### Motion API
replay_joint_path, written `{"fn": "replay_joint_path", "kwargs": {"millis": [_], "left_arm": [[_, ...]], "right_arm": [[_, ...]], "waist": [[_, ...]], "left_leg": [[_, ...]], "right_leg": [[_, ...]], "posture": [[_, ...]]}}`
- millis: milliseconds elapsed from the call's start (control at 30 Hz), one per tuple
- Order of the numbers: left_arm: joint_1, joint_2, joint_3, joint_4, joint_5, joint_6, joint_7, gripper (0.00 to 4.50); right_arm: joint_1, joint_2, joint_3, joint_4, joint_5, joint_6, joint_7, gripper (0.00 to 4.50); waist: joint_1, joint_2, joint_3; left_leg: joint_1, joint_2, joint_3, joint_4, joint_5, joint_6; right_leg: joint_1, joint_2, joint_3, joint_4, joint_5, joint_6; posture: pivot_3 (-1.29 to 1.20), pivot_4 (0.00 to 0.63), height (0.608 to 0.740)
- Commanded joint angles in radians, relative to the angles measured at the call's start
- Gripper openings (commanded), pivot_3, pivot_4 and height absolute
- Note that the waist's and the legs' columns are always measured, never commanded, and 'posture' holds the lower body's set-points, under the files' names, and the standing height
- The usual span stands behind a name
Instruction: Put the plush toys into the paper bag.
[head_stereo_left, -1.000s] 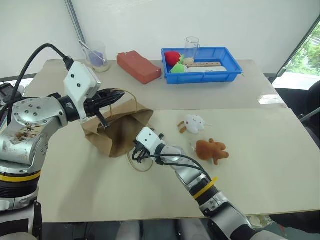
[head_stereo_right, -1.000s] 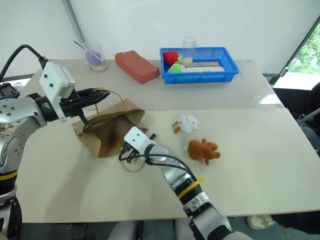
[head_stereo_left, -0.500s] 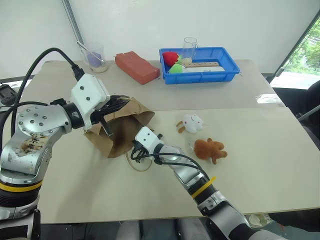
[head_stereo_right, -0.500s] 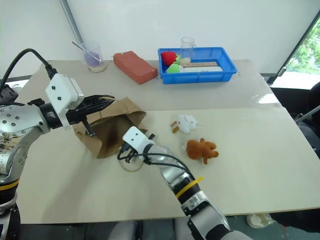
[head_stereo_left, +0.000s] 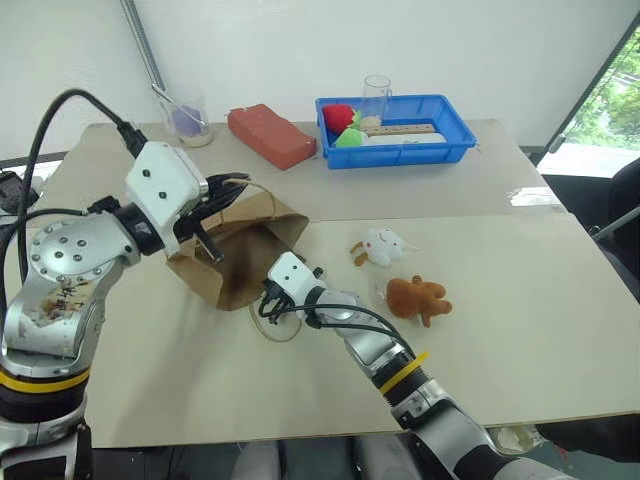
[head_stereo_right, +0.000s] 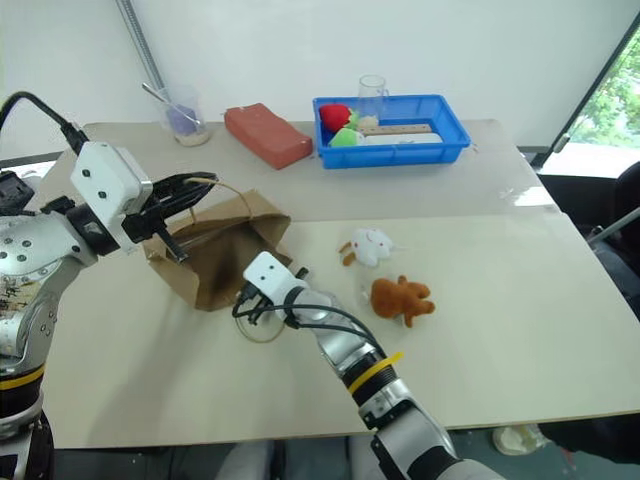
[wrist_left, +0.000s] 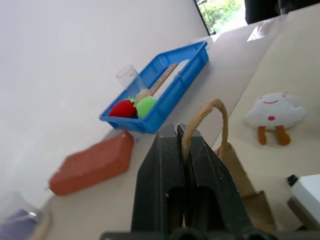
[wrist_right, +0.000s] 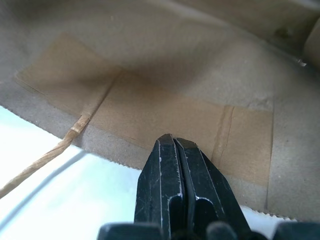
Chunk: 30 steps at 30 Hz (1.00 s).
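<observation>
Starting at the left of the desk (head_stereo_left: 520, 330): the left gripper (head_stereo_left: 232, 186) sits raised over the paper bag (head_stereo_left: 240, 250), jaws pressed together on one twisted handle (wrist_left: 207, 117), the loop arching up out of them in the left wrist view. The bag lies on its side, mouth facing roughly five o'clock toward the desk's near edge. At that mouth is the right gripper (head_stereo_left: 268, 308), jaws shut flat against each other right at the bag's serrated lower lip; whether paper is caught between them, I cannot tell. The bag's second handle (head_stereo_left: 278, 328) lies as a loop on the desk just beside this gripper.

At about eleven o'clock from the bag stands a clear cup (head_stereo_left: 188, 112) with something purple and a stick inside. At about one o'clock lies one red brick-shaped block (head_stereo_left: 272, 135).

Moving right, the white plush (head_stereo_left: 381, 246) lies at three o'clock from the bag's mouth, the brown plush (head_stereo_left: 417, 297) just beyond at about four o'clock. Both are out on open desk, apart from each other, with the right arm stretching in front of them.

Far right at the back: one blue tray (head_stereo_left: 400, 152), holding one red soft toy (head_stereo_left: 342, 115), one green one (head_stereo_left: 352, 137), a ruler-like strip and one clear glass (head_stereo_left: 377, 95).

Count: two plush toys, one bag, two handles, one block, one tray, two clear vessels.
</observation>
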Motion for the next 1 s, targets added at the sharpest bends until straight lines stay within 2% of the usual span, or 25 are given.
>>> {"fn": "replay_joint_path", "kwargs": {"millis": [33, 367, 733, 1000], "left_arm": [[0.041, -0.021, 0.032, -0.061, -0.056, 0.057, 0.024, 0.00], [0.084, -0.064, 0.003, -0.068, -0.094, 0.088, 0.039, 0.00], [0.090, -0.062, 0.027, -0.041, -0.097, 0.107, 0.041, 0.00], [0.060, -0.073, 0.049, 0.007, -0.136, 0.162, 0.061, 0.00]], "right_arm": [[0.000, 0.021, -0.015, 0.008, 0.010, 0.008, -0.010, 0.07], [-0.060, 0.078, -0.042, -0.002, 0.073, 0.036, -0.015, 0.07], [-0.120, 0.113, -0.095, 0.006, 0.182, 0.092, -0.010, 0.07], [-0.116, 0.071, 0.013, -0.066, 0.137, 0.018, 0.030, 0.07]], "waist": [[-0.001, 0.000, 0.000], [-0.002, 0.000, 0.000], [-0.002, 0.000, 0.000], [-0.008, 0.000, 0.000]], "left_leg": [[0.000, 0.000, 0.000, 0.000, 0.000, 0.000], [-0.001, 0.000, 0.000, 0.000, 0.000, 0.000], [-0.005, 0.000, -0.001, -0.001, 0.000, 0.000], [-0.006, 0.000, -0.002, -0.001, 0.000, 0.000]], "right_leg": [[0.000, 0.000, 0.000, 0.000, 0.000, 0.000], [-0.001, -0.001, 0.000, 0.000, 0.000, 0.000], [-0.003, -0.001, -0.001, -0.002, 0.000, 0.000], [-0.004, -0.002, -0.002, -0.002, 0.000, 0.000]], "posture": [[0.00, 0.150, 0.740], [0.00, 0.150, 0.740], [0.00, 0.150, 0.740], [0.00, 0.150, 0.740]]}}
